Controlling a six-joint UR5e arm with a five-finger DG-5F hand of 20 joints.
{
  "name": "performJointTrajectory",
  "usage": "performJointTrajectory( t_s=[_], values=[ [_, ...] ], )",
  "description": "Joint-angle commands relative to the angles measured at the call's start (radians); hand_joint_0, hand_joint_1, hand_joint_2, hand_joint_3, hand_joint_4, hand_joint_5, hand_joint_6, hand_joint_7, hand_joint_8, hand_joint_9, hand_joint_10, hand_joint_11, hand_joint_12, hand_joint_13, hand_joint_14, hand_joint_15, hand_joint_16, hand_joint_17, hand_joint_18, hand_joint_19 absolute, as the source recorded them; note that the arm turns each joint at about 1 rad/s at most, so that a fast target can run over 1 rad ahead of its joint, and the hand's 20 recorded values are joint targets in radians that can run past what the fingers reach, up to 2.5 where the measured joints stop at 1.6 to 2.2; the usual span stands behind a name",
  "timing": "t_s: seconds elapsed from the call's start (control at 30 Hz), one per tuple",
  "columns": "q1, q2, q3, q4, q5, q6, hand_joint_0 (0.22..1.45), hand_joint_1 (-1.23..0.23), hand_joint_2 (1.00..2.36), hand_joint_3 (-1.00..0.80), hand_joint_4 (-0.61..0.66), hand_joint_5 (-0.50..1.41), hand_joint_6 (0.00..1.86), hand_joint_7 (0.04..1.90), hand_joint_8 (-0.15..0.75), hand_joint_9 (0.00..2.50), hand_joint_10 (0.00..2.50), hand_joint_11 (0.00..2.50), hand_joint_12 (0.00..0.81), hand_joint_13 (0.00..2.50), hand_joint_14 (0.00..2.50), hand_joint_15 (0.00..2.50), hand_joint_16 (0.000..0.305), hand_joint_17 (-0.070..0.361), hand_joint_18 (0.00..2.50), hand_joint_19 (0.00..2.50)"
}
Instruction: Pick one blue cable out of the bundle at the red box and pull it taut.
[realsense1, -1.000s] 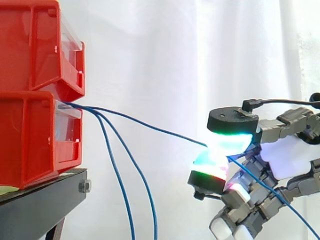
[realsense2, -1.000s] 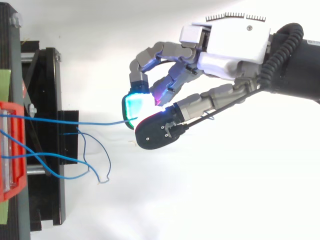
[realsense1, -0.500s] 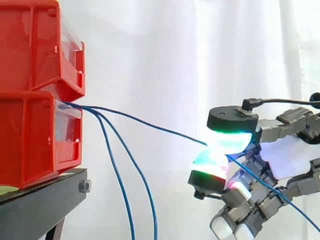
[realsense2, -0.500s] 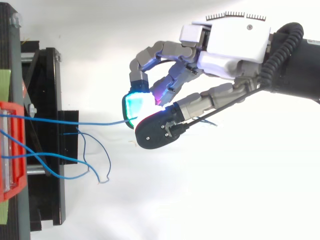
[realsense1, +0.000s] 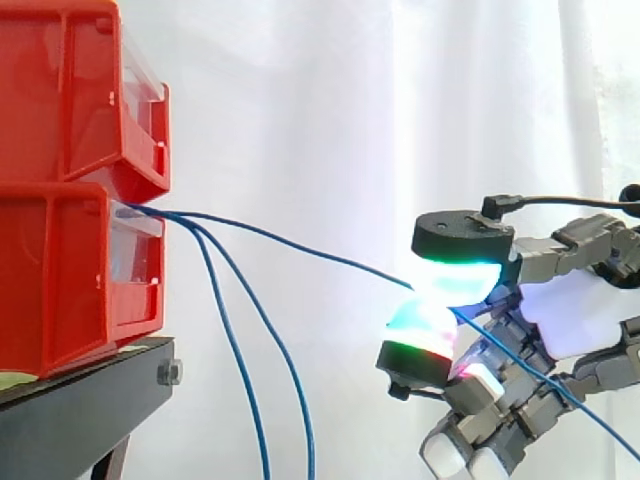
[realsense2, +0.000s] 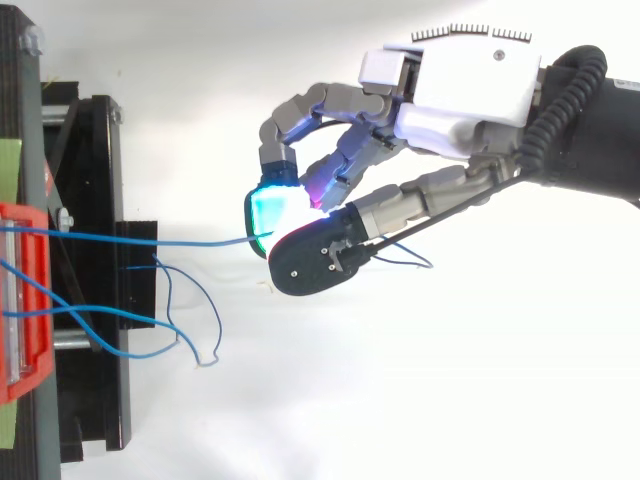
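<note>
One blue cable (realsense1: 300, 246), thin and slightly bowed, leaves the lower red box (realsense1: 60, 280) at frame left and slopes down to centre-right, pinched in the hand (realsense1: 580, 315). Two other blue cables (realsense1: 241, 370) hang slack below it.

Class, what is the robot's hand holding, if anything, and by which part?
One blue cable, pinched between fingertips of the hand partway along its length, away from the red box.

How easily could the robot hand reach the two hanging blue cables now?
Probably not now: the robot hand is pinching one blue cable, though open space lies between it and the hanging cables.
</note>
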Motion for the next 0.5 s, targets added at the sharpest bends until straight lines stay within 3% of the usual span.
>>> performJointTrajectory(
  t_s=[0.0,0.13,0.23,0.33,0.47],
  values=[
    [0.000,0.000,0.000,0.000,0.000,0.000,0.63,-0.77,1.02,-0.24,0.12,-0.13,0.91,1.17,0.347,0.97,0.02,1.08,0.361,0.74,0.02,0.53,0.049,0.109,0.64,0.50],
    [0.000,0.000,0.000,0.000,0.000,0.000,0.66,-0.83,1.02,-0.19,0.11,-0.14,0.93,1.12,0.347,0.96,0.02,1.10,0.364,0.74,0.02,0.52,0.049,0.111,0.64,0.48],
    [0.000,0.000,0.000,0.000,0.000,0.000,0.65,-0.84,1.01,-0.34,0.13,-0.14,0.93,1.08,0.340,0.95,0.02,1.10,0.361,0.74,0.02,0.53,0.049,0.111,0.64,0.49],
    [0.000,0.000,0.000,0.000,0.000,0.000,0.60,-0.77,1.00,-0.48,0.14,-0.14,0.93,1.08,0.346,0.96,0.02,1.09,0.363,0.73,0.02,0.53,0.049,0.111,0.64,0.51],
    [0.000,0.000,0.000,0.000,0.000,0.000,0.55,-0.67,1.00,-0.50,0.15,-0.14,0.92,1.11,0.354,0.98,0.02,1.08,0.369,0.73,0.02,0.53,0.051,0.115,0.64,0.51]
  ],
)
